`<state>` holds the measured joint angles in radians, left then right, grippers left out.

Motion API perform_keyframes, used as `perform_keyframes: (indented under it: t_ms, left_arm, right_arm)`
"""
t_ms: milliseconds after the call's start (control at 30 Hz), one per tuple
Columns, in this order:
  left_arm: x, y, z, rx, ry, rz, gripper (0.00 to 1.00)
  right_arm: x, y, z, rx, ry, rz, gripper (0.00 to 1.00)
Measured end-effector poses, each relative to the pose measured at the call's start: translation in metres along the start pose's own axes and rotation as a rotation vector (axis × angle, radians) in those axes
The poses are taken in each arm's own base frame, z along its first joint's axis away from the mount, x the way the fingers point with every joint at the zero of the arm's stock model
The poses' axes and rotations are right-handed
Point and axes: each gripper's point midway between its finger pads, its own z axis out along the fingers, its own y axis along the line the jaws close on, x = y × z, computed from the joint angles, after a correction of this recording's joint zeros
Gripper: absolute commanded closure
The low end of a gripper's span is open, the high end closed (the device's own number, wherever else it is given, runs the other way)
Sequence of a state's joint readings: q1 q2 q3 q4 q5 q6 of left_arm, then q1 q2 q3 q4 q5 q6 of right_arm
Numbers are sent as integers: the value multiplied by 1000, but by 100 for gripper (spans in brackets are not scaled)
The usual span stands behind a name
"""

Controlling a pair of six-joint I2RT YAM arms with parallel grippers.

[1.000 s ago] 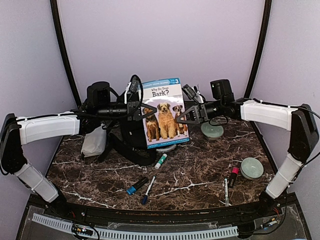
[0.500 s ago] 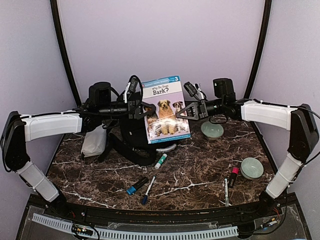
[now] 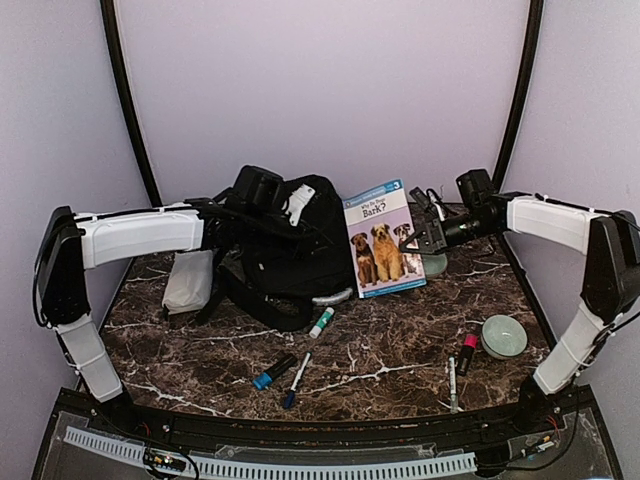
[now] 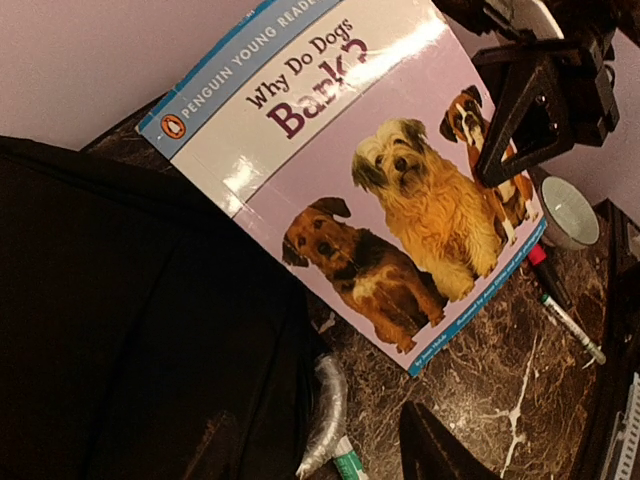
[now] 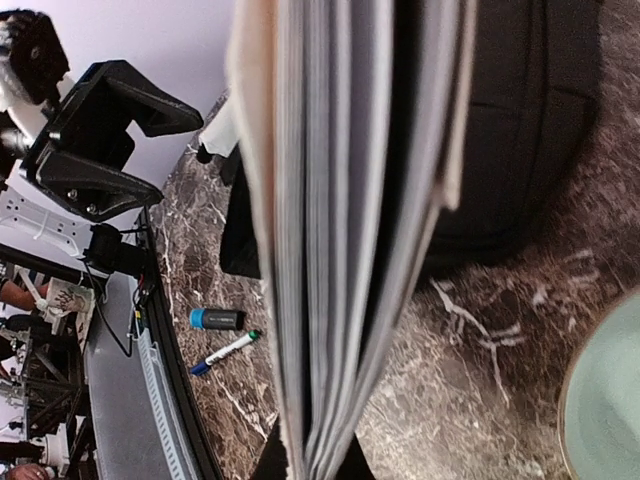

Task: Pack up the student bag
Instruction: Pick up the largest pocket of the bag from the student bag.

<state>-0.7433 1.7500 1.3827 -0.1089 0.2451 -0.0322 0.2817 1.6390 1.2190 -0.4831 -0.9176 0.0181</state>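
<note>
We see the dark marble table (image 3: 400,350) with the student bag (image 3: 290,255) slumped at about 11 o'clock from its centre, by far the biggest thing on it. Just at the bag's 3 o'clock side stands a paperback book (image 3: 383,240) with three dogs on its cover, upright and slightly tilted; we cannot tell whether its lower edge touches the table. The right gripper (image 3: 420,237) is clamped tight on the book's 3 o'clock edge. The left gripper (image 5: 180,155) hangs over the bag, jaws parted with nothing between them. A white pouch (image 3: 188,282) lies at the bag's 9 o'clock. A pale green bowl (image 3: 503,336) sits at 4 o'clock, a pink marker (image 3: 466,353) just beside it. Near 6 o'clock lie a green-capped marker (image 3: 321,322) and a blue-capped marker (image 3: 273,372).
</note>
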Motion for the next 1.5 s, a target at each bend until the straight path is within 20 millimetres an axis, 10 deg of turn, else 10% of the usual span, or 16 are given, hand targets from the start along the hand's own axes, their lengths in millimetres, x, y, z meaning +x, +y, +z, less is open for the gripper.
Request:
perform_keyframes:
  t_ms: [400,933,1500]
  left_arm:
    - [84,9,70,-189,367,351,43]
    - [86,31,105,-261,430,455,43]
    - [74,51,112,-343,461,479,100]
  right_arm:
    - [34,4,-48,148,-23,-58,100]
    - [50,0,-45,152,-11,-44,100]
    - [47,-5,-52,147,-56,10,100]
